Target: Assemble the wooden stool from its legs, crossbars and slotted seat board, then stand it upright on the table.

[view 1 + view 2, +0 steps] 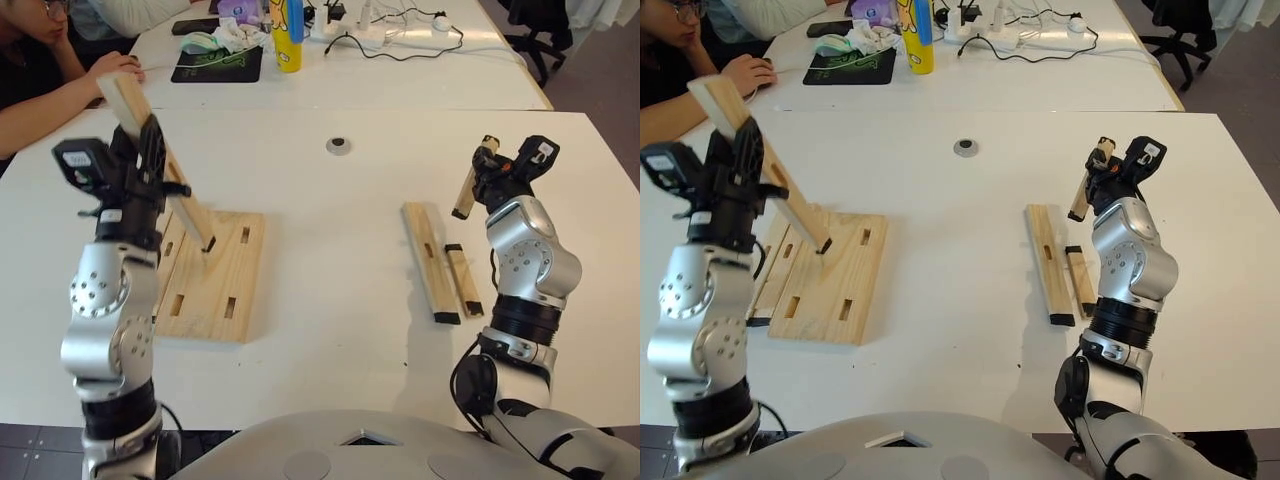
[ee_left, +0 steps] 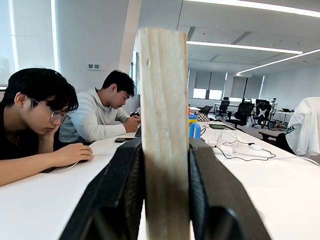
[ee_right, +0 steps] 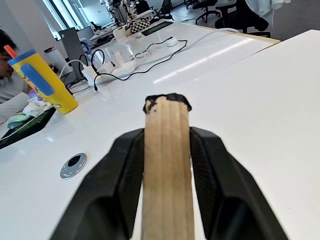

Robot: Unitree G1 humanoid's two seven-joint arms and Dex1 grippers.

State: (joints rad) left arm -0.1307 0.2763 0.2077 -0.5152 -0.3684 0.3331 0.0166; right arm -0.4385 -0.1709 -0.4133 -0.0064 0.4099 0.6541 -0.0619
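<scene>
The slotted seat board [image 1: 205, 282] lies flat on the bench [image 1: 330, 340], just below and inboard of the left hand [image 1: 150, 150]. That hand is clamped tight on a long leg [image 1: 190, 212]. The leg is tilted, with its dark-tipped lower end above the board close to a slot and its top end poking up past the hand. Over on the other side, the right hand [image 1: 482, 167] is gripping a short crossbar [image 1: 465, 195], held at a slant off the bench. Just inboard of that hand a second leg [image 1: 430, 262] and a second crossbar [image 1: 464, 282] lie side by side on the bench. Between the two hands, farther out, there's a round grommet [image 1: 338, 146], and way beyond that a yellow bottle [image 1: 288, 40].
</scene>
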